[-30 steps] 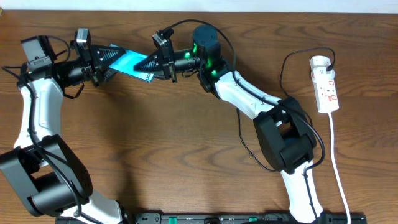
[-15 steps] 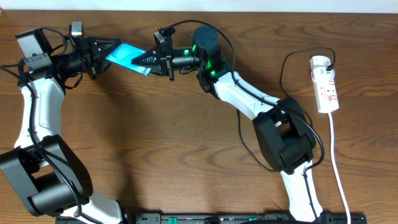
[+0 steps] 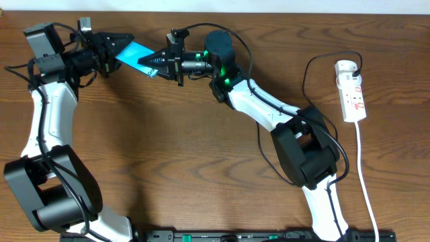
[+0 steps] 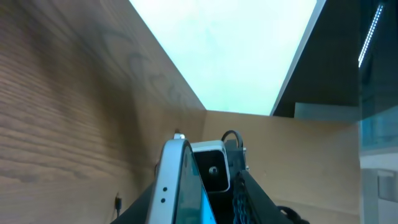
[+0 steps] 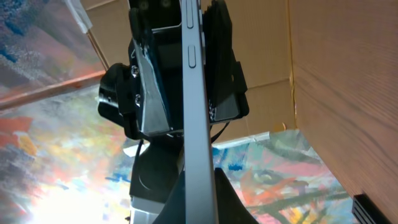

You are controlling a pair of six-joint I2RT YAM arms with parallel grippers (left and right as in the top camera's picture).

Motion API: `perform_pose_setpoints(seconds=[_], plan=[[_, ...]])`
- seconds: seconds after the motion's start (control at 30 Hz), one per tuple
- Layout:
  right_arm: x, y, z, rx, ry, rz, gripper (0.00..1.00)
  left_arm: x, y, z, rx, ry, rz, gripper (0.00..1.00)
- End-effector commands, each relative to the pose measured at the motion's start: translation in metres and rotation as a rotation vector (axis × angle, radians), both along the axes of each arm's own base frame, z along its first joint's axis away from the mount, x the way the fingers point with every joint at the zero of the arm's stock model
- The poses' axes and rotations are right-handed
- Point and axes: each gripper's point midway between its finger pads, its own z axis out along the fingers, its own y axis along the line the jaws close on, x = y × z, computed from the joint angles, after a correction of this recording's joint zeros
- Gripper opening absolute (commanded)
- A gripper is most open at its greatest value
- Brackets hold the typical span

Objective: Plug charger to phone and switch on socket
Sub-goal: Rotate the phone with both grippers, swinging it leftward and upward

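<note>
Phone (image 3: 136, 51) had shifted up-left, held above the worktop (image 3: 201, 148) between both hands: left hand (image 3: 123, 42) narrowed onto one end, right hand (image 3: 149, 62) pinched shut on the other. Charger (image 3: 306, 75) near socket (image 3: 353, 94), well apart; plugging seemingly not begun

No legible text (phone (image 3: 136, 54) included)

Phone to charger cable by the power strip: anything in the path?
Only the right arm, stretched between them. The phone is gripped by the left gripper and right gripper at far left; the charger cable loops beside the power strip at far right. Its plug tip is visible.
</note>
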Motion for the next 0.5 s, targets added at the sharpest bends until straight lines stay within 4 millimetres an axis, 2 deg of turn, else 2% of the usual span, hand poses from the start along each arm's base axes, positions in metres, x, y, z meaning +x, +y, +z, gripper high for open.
perform_pose_setpoints(seconds=[0.0, 0.1, 0.23, 0.47], plan=[[-0.0178, 0.0144, -0.0044, -0.01, 0.038, 0.045, 0.01, -0.0043, -0.0212, 0.0283, -0.018, -0.049, -0.061, 0.23], [-0.0179, 0.0143, -0.0033, -0.006, 0.032, 0.045, 0.01, -0.0051, -0.022, 0.0289, -0.023, -0.048, -0.067, 0.21], [-0.0179, 0.0143, -0.0033, -0.006, 0.031, 0.045, 0.01, -0.0066, -0.0232, 0.0298, -0.034, -0.043, -0.076, 0.08], [-0.017, 0.0136, -0.0032, -0.005, 0.024, 0.042, 0.01, -0.0099, -0.0259, 0.0322, -0.049, -0.047, -0.1, 0.08]])
